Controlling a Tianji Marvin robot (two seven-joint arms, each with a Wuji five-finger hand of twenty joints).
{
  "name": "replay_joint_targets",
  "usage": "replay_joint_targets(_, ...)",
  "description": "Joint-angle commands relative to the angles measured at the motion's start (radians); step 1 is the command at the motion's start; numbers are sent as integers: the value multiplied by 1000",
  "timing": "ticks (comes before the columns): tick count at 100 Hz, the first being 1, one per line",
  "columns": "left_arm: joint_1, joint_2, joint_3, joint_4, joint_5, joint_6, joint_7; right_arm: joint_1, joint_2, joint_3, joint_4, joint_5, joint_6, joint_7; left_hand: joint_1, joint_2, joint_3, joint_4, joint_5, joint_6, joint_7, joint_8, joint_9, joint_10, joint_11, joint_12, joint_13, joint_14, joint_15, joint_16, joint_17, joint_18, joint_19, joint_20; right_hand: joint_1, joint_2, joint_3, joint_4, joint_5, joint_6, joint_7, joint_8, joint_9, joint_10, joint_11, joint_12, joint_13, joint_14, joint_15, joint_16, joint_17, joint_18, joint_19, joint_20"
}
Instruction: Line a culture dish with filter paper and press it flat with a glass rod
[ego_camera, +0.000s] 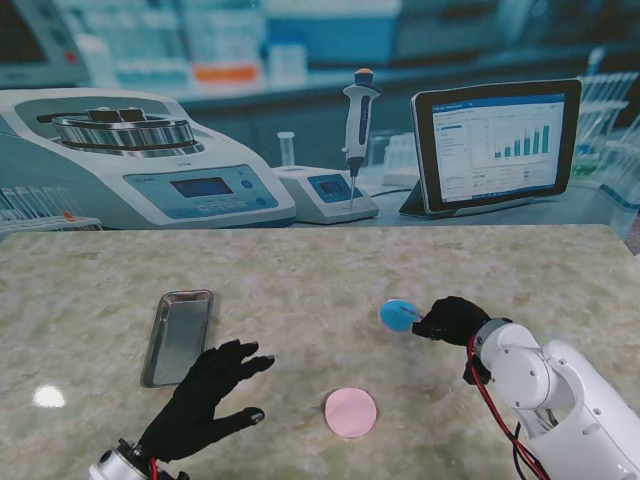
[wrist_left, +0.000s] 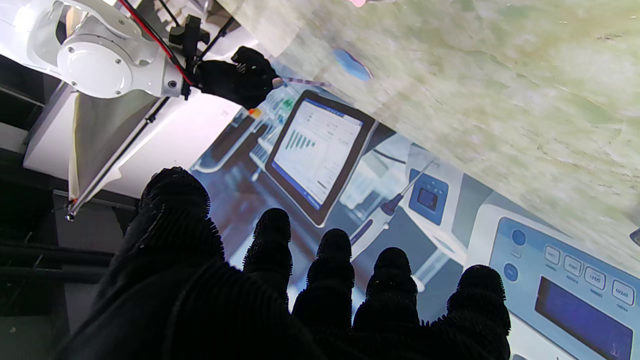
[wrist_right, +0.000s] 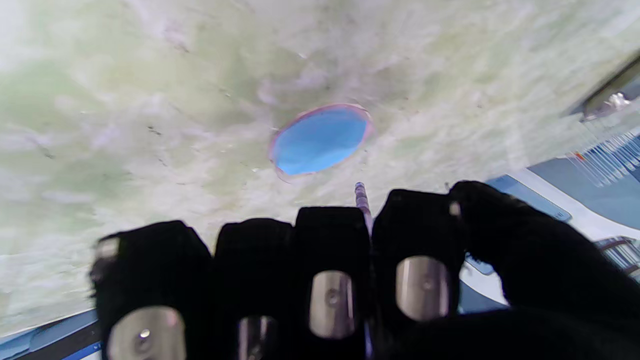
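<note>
Right hand (ego_camera: 452, 320): fingers are curling closed around a thin glass rod (wrist_right: 361, 197), whose tip is poking out past the fingers (wrist_right: 330, 235). The rod's long axis is running from the fist toward the blue disc (ego_camera: 398, 314), which looks like the dish with its paper liner; whether the paper is separate from the dish cannot be told. In the stand view the rod end is lying over the disc's middle; in the right wrist view the tip is sitting just short of the rim, so contact is uncertain.

Left hand (ego_camera: 205, 395): fingers are spreading apart, holding nothing, hovering over the table (ego_camera: 300, 270) well to the left of the disc.

Pink disc (ego_camera: 351, 411): lying flat between the two hands, nearer to me than the blue one, untouched.

Metal tray (ego_camera: 180, 335): lying just beyond the back of the left hand, farther from me.

Judgement: the right hand is much the nearer to the blue disc, so the pressing looks to be its job, with the rod needing to go forward and down along its own axis.
</note>
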Motion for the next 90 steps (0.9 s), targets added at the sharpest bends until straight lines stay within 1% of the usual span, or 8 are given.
replay_joint_targets(1,4,-2,0,-7,-5,3,-2,-22,-7,2,-26,12,-10,-9,3,36,-25,24,-18,-32,22,12,-33,-33,-9,-10,-27,-34,-13,-4,-2,-38,-48,-31,-16,41,3,19,70,101,56,8,67,-35,160,16,25,-163,104,34,40,1,310,25)
replay_joint_targets(28,5,-2,-11,-11,-33,-6,-19,-84,-19,16,-103,77,-59,-60,8,35,-25,23,-12,-33,43,23,-30,-34,0,-4,-28,-32,-8,7,-3,-38,-37,-18,-15,38,5,18,70,102,56,8,67,-35,160,16,25,-161,104,35,39,5,310,27)
replay_joint_targets(47,9,-3,-19,-16,-42,-7,-22,-126,-22,16,-153,105,-108,-78,9,34,-25,24,-13,-33,49,27,-29,-34,4,-4,-28,-31,-8,13,-5,-37,-33,-10,-16,39,6,16,70,103,56,8,67,-35,160,16,25,-161,104,35,39,6,310,29)
replay_joint_targets(80,7,-1,-25,-26,-73,-13,-48,-164,-18,-1,-214,176,-173,-57,15,22,-25,23,-12,-32,52,29,-27,-34,9,-3,-23,-31,-8,18,-5,-38,-24,5,-13,39,5,15,70,103,56,8,67,-35,160,16,25,-160,104,36,39,7,310,30)
replay_joint_targets(84,5,-1,-26,-26,-73,-19,-49,-166,-16,-7,-220,182,-182,-51,16,18,-25,23,-11,-32,53,30,-26,-35,10,-3,-18,-30,-7,19,-4,-37,-18,12,-14,39,5,15,70,103,56,8,67,-35,160,16,25,-160,104,36,39,7,310,30)
replay_joint_targets(86,4,0,-27,-26,-73,-23,-50,-167,-16,-10,-222,183,-187,-48,17,14,-24,22,-12,-32,56,31,-26,-36,13,-3,-16,-28,-7,20,-11,-37,-3,34,-14,39,5,15,70,103,56,8,67,-35,160,16,25,-160,104,36,39,7,310,30)
replay_joint_targets(90,2,0,-28,-26,-75,-31,-53,-168,-14,-16,-227,184,-197,-44,20,5,-24,21,-11,-33,58,32,-23,-36,16,-2,-11,-29,-6,21,-10,-37,5,46,-13,38,5,15,70,103,56,8,67,-35,160,16,25,-161,104,35,39,7,310,30)
